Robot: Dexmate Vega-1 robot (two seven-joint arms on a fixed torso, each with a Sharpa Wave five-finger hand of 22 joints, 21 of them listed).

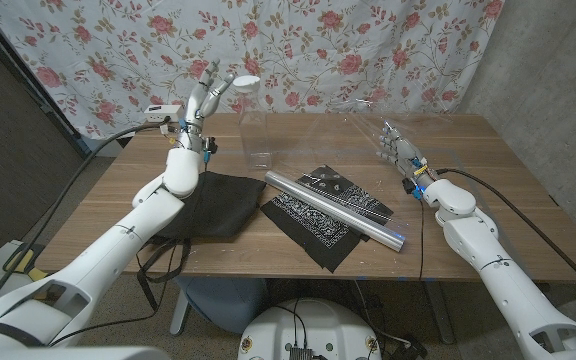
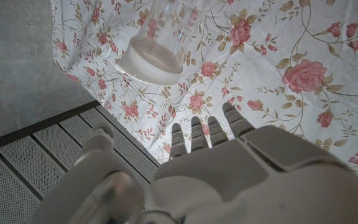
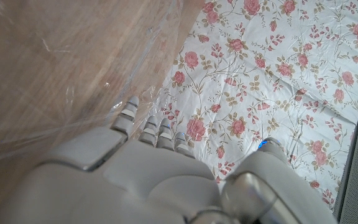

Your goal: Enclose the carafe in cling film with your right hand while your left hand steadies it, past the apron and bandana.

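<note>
- Left hand (image 1: 204,92) fingers are spread and raised beside the carafe's white lid (image 1: 245,85), near it but contact isn't clear; nothing held.
- Right hand (image 1: 400,150) fingers are up, close together; a stretched sheet of cling film (image 1: 343,125) runs from them toward the carafe. Looks to be resting against the open fingers, not pinched.
- Carafe (image 1: 256,125): clear, upright, near the desk's far edge, left of centre, beyond the cloths.
- Handling guess: light, rigid, smooth walls, so slippery and easy to tip when the film pulls. Steady it at the lid or upper neck; keep the body free for the wrap.
- Film: thin, clingy, likely to fold on itself if tension drops.
- Cling film roll (image 1: 333,207) lies diagonally mid-desk on the black paisley bandana (image 1: 318,215).
- Black apron (image 1: 208,205) sits crumpled left of the bandana, under the left forearm, strap hanging over the near edge.
- Roll and cloths sit between the near edge and the carafe; the film path at the far side looks unobstructed.
</note>
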